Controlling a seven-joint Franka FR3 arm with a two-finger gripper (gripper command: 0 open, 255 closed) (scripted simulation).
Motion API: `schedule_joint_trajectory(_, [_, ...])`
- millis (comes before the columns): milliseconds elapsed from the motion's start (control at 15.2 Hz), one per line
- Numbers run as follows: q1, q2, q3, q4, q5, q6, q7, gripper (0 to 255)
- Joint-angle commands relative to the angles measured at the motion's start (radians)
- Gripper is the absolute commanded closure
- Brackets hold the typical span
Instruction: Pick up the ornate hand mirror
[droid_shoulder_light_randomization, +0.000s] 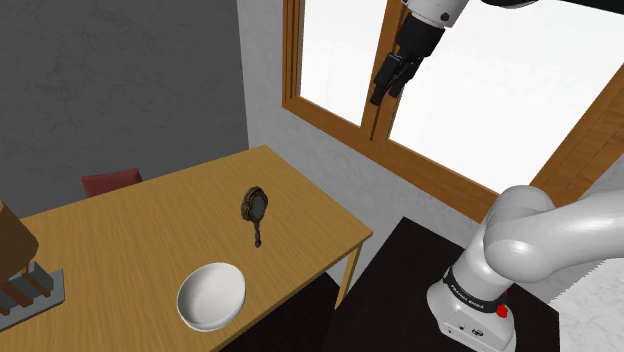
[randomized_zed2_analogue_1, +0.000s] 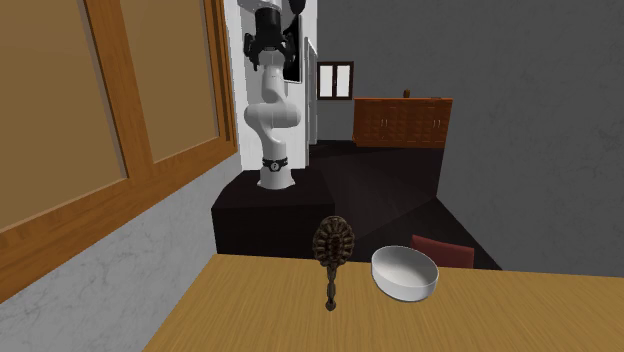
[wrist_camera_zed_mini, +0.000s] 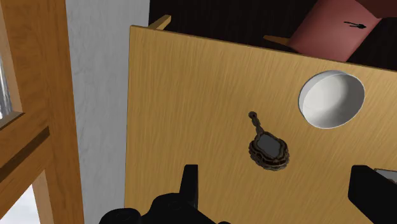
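The ornate hand mirror is dark with a scalloped frame and a slim handle, and it stands upright on its handle near the middle of the wooden table. In the second exterior view the mirror stands left of the bowl, its handle pointing down to the table. My gripper hangs high above the table's window-side end, in front of the window, far from the mirror. In the wrist view the mirror stands well below the gripper, between the lines of the two fingers, which stand wide apart and hold nothing. The gripper also shows atop the raised arm.
A white bowl sits on the table near the mirror; it shows too as the bowl and the bowl. A red chair stands behind the table. A dark rack occupies the table's left end. A wood-framed window is beside the gripper.
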Motion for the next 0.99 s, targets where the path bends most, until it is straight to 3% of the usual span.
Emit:
schedule_joint_trajectory(0, [0.0,0.0,0.0,0.0,0.0,0.0,0.0,0])
schedule_joint_trajectory(462, [-0.045,0.066,0.168,-0.133,0.036,0.227,0.27,0])
schedule_joint_trajectory(924, [-0.12,0.235,0.354,-0.163,0.025,0.444,0.562,0])
